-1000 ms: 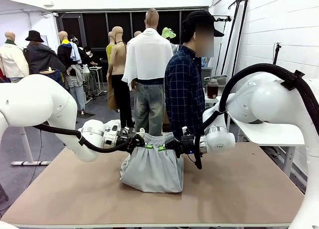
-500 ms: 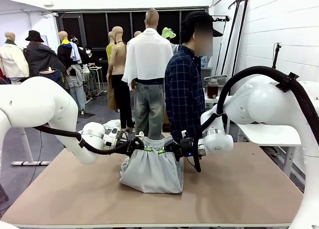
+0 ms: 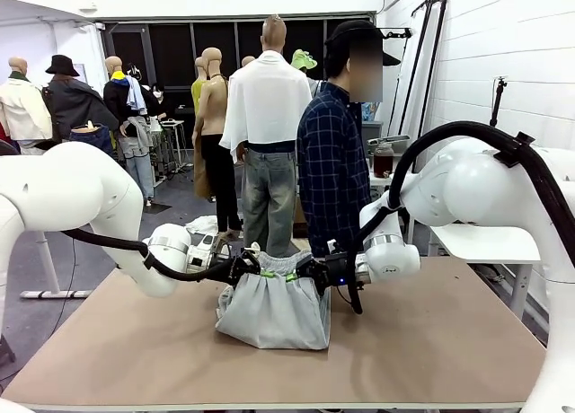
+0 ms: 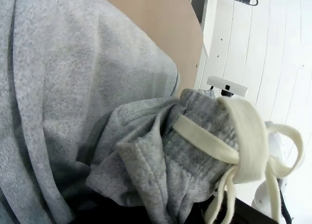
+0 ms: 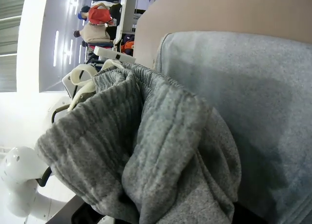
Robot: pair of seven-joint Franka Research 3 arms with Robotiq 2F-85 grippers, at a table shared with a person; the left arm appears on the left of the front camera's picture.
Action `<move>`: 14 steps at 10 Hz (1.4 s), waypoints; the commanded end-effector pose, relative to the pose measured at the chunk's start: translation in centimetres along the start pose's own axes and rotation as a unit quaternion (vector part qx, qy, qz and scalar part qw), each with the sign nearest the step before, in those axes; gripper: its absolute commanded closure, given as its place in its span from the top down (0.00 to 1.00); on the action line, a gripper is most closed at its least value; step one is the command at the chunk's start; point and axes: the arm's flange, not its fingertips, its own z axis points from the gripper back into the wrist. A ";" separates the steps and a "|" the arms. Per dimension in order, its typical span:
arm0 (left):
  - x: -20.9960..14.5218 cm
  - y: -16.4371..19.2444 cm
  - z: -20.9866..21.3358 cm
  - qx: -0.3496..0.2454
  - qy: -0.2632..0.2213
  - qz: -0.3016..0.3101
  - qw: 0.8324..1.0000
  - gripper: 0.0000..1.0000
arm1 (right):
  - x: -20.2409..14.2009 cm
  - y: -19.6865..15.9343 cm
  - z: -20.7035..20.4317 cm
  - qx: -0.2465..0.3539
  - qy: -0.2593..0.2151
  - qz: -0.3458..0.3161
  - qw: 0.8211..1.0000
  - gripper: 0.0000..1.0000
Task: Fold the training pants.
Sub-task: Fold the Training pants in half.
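Training pants: one pair of light grey training pants is seen at the middle of the table, folded into a squarish bundle. The lower part rests on the tabletop, while the ribbed waistband edge is held up at 12 o'clock of the bundle.
Drawstring: one pale drawstring is seen in the left wrist view, knotted and looped over the bunched waistband.
Left gripper: the left gripper is pinched together on the waistband at about 11 o'clock of the bundle. In its wrist view the grey cloth is gathered right at the bottom edge, so the fingers themselves are hidden.
Right gripper: the right gripper is clamped on the waistband at about 1 o'clock of the bundle. Ribbed grey folds are bunched before its camera.
Spacing: the two grippers are held near each other, with a short stretch of waistband between them.
Containers: none can be made out on the table.
Table: one brown table is seen, with the bundle lying near its centre.
Person: one person in a dark checked shirt is standing at the far edge, at 12 o'clock from the bundle.
Room: a white panelled wall is seen at 3 o'clock.
Count: two arms, two grippers, one garment, one person at the table.
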 end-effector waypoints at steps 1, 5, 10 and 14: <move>1.7 0.7 2.3 0.031 -0.015 0.026 0.999 0.00 | 1.9 -2.2 2.2 -0.049 -0.016 -0.026 0.998 0.00; 2.1 1.2 2.2 0.034 -0.017 0.032 0.999 0.00 | 2.2 -2.5 2.3 -0.054 -0.024 -0.030 0.998 0.00; 3.7 1.4 1.6 0.025 -0.025 0.023 0.999 0.00 | 3.5 -3.2 2.3 -0.065 -0.037 -0.033 0.997 0.00; 4.6 1.9 1.9 0.021 -0.035 0.034 0.999 0.20 | 3.9 -3.2 2.3 -0.066 -0.044 -0.036 0.996 0.20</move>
